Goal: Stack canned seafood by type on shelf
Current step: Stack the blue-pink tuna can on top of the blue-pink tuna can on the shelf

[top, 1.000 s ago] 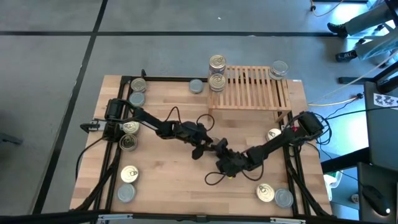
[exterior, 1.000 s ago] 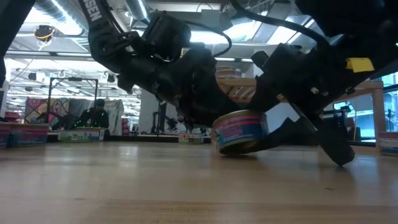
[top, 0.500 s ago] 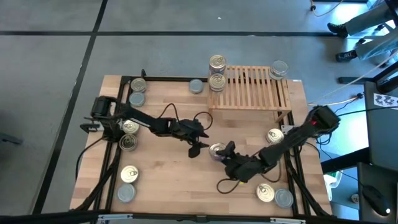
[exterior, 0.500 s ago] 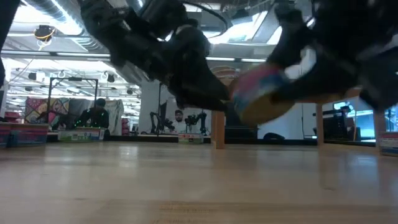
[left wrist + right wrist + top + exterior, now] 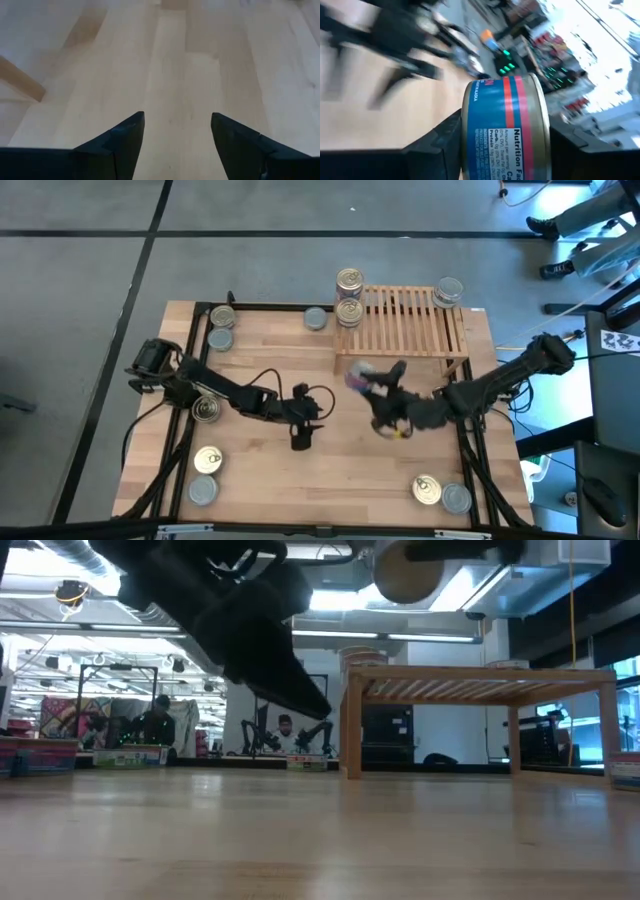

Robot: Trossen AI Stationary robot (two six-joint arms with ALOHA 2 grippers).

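Two grippers share the table. On the left, the left gripper [image 5: 300, 442] hangs over bare tabletop [image 5: 260, 480] with its fingers [image 5: 120, 142] spread and nothing between them. To its right, the right gripper [image 5: 372, 387] is clamped on a blue-labelled tin [image 5: 505, 125], lifted just before the slatted shelf [image 5: 410, 325]. Rigid and smooth-walled, the tin looks compact and fairly dense; a squeeze across its curved side should hold, though the label may be slippery. Tin stacks [image 5: 349, 298] stand at the shelf's left edge.
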